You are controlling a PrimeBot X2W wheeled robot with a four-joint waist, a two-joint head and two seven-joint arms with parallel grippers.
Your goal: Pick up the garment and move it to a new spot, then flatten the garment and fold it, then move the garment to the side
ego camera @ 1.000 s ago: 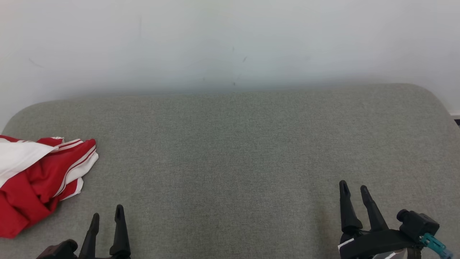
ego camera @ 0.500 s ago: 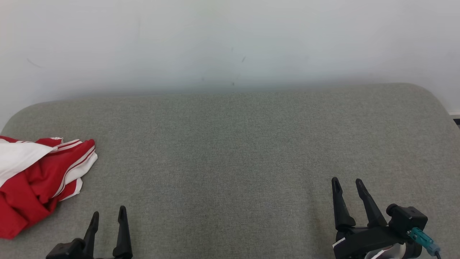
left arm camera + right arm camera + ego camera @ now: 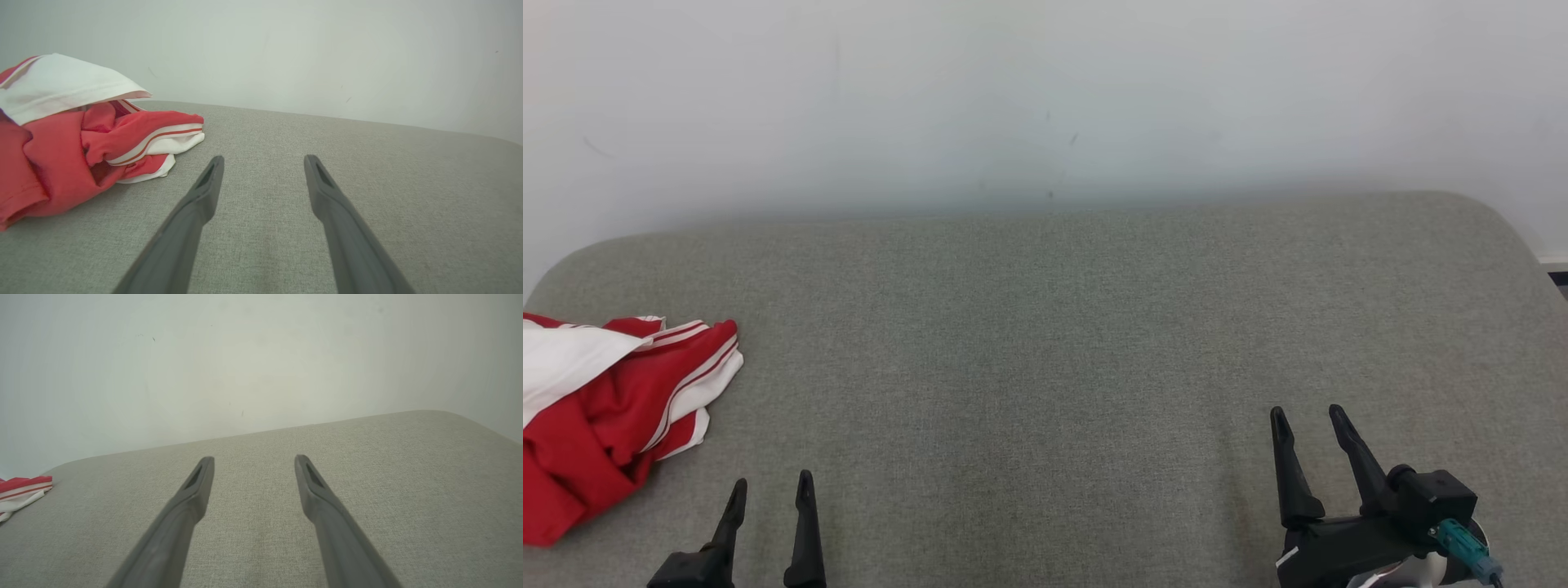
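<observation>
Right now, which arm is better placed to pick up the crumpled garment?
Left. The left pincer stands open just beside the red-and-white garment; the right pincer is far across the grey surface.

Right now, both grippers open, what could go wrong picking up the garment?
The garment lies bunched in layers at the left end of the padded surface; a pinch may catch one layer and leave the rest trailing. The right gripper is far from it, so the left gripper may lift alone.
</observation>
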